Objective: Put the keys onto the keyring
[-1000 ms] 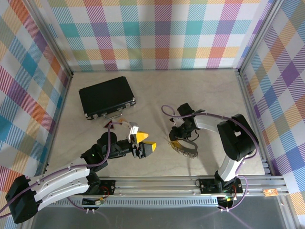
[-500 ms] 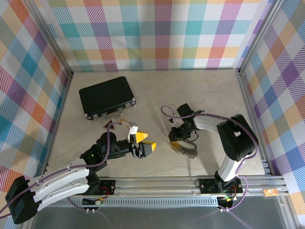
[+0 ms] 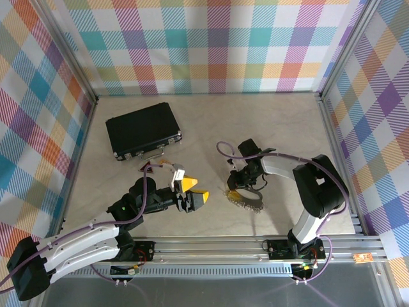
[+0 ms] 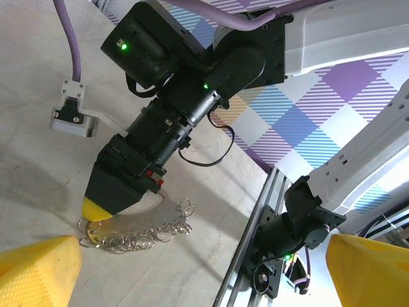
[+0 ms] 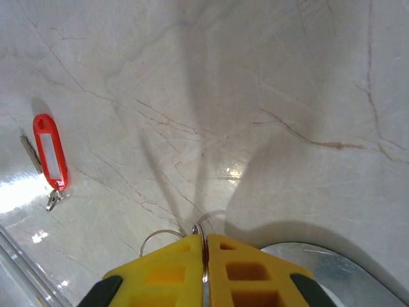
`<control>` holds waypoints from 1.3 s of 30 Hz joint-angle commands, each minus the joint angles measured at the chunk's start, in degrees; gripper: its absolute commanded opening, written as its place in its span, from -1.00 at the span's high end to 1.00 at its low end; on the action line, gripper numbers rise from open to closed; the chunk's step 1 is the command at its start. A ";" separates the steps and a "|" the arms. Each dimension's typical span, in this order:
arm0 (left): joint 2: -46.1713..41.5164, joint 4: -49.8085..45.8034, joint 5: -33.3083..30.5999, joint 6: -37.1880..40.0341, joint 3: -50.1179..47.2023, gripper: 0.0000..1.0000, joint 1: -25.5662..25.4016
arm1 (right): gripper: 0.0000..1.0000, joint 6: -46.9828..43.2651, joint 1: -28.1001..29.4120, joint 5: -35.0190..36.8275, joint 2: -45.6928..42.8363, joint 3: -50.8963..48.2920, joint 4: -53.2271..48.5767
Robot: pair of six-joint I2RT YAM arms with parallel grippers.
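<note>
The key (image 5: 50, 151), a tiny silver blade with a red plastic tag, lies flat on the table at the left of the right wrist view. The keyring (image 3: 250, 200) rests on the table right of centre, its row of small rings (image 4: 128, 238) trailing along one edge. My right gripper (image 3: 234, 191) is down on the keyring's left end, and its yellow fingers (image 5: 167, 265) are shut on one small ring (image 5: 200, 231). The left gripper (image 3: 194, 190) hovers to the left of the keyring, open and holding nothing, with its yellow fingertips (image 4: 38, 268) far apart.
A black case (image 3: 144, 130) lies at the back left. The aluminium rail (image 3: 255, 244) runs along the near table edge, and the right arm's base clamp (image 4: 287, 236) sits on it. Plaid walls close in the back and both sides.
</note>
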 commanded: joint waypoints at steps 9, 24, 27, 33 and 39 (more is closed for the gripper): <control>-2.01 -2.24 -0.49 2.18 1.01 -0.86 -0.87 | 1.00 -2.29 2.38 -2.50 -9.08 -2.98 3.07; -5.80 -8.78 3.78 7.04 5.15 -0.60 -0.82 | 1.00 -7.44 9.75 -2.29 -40.41 -16.04 20.82; -6.91 -9.27 5.07 8.16 6.03 -0.50 -0.83 | 1.00 -8.08 10.46 -4.61 -47.15 -18.45 24.28; -7.38 -9.23 8.84 10.31 7.80 -0.34 -0.87 | 1.00 -4.63 10.78 -11.04 -55.01 -21.05 32.33; -7.58 -6.04 11.56 9.96 8.98 -0.15 -1.18 | 1.00 3.06 11.12 -13.74 -58.33 -24.25 47.02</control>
